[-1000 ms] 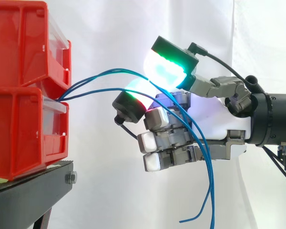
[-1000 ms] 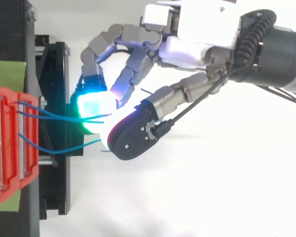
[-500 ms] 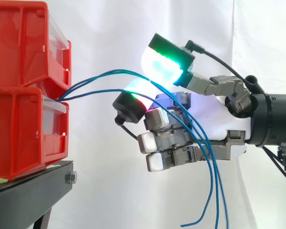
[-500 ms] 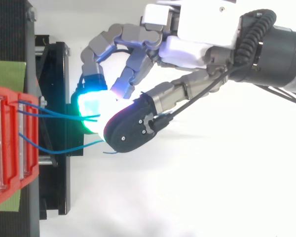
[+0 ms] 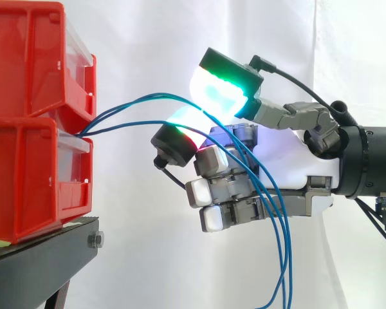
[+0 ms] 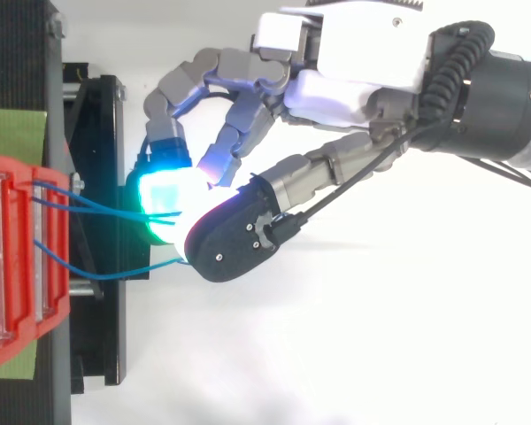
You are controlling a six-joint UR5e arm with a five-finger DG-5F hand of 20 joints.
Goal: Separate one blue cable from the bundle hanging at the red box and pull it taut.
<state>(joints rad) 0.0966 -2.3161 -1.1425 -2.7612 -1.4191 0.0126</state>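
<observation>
Left of frame: red bins [image 5: 32, 174] of glossy plastic on a matt black metal stand [image 5: 38, 264]. Centre: smooth-sheathed blue cables [image 5: 156, 96]. Centre right: the hand [image 5: 289, 161], a glossy white shell with matt grey links. Background: white cloth curtain [image 5: 148, 38].

Arm [image 5: 373, 161]: came in level from the right edge in the side view.
Hand [image 5: 289, 161]: palm upright, facing left.
Fingers [image 5: 226, 190]: lower ones curled toward the palm; two upper pads, glowing green and red-white, pressed together, pinching a blue cable [image 5: 161, 95].
</observation>
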